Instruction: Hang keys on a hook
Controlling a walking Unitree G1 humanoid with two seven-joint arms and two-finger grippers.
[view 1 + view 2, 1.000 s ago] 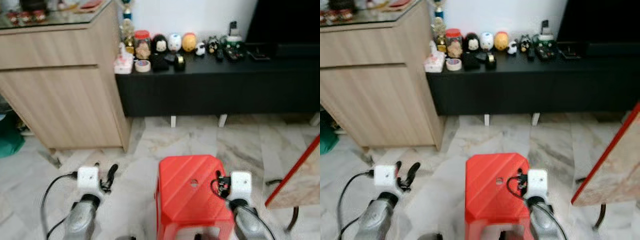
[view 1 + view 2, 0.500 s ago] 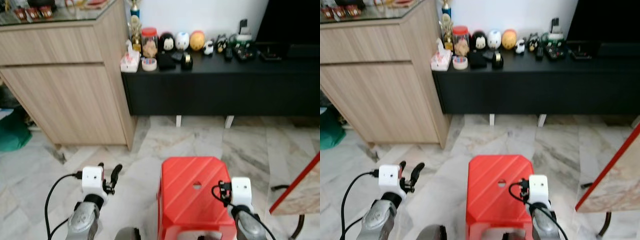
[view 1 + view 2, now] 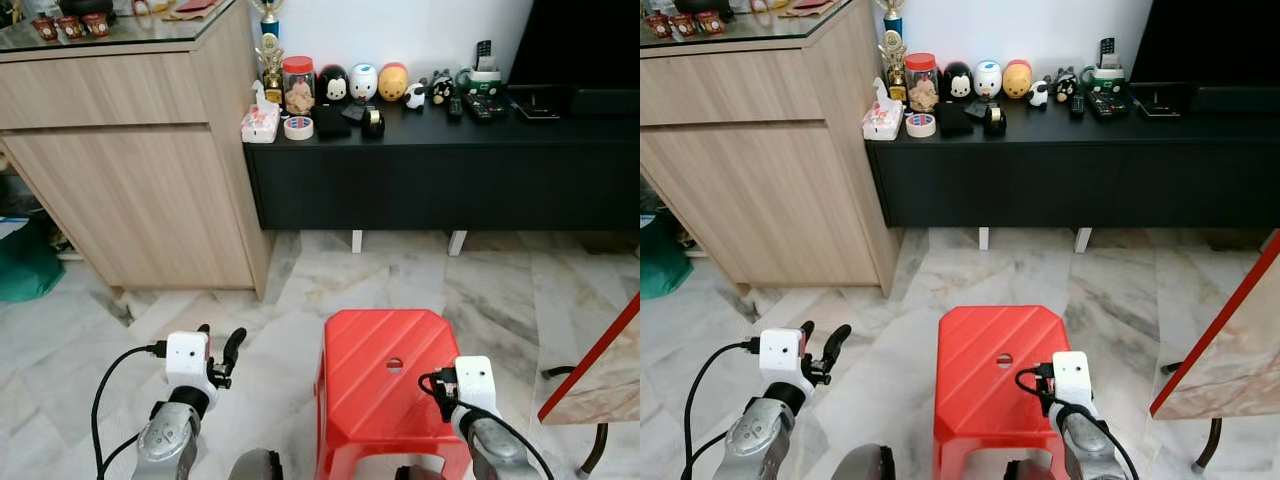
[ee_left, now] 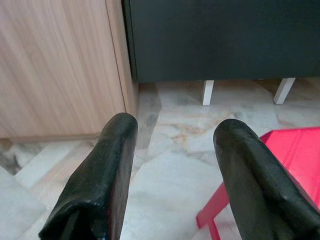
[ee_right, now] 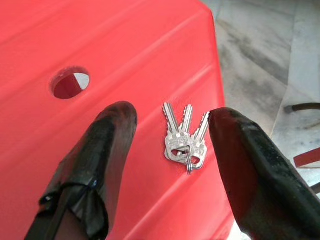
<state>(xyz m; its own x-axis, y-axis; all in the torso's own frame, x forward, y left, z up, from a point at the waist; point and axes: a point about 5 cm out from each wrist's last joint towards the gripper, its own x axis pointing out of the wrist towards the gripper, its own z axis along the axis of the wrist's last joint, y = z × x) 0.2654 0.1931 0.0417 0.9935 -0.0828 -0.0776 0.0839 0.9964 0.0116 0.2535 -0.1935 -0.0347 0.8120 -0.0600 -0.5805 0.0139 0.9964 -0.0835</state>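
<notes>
Three flat silver keys on a ring lie on the glossy ribbed red plastic stool, centre of the right wrist view, between the right gripper's wide, empty jaws. Nothing is grasped yet; pickup and hanging remain. Left gripper, lower left, is open too.

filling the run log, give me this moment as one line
phase: pre-grasp | right gripper: open over keys on red stool | left gripper: open, idle | keys: not held

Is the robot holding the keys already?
No, the keys lie flat on the red stool, between the open fingers of the right gripper, touching neither.
</notes>
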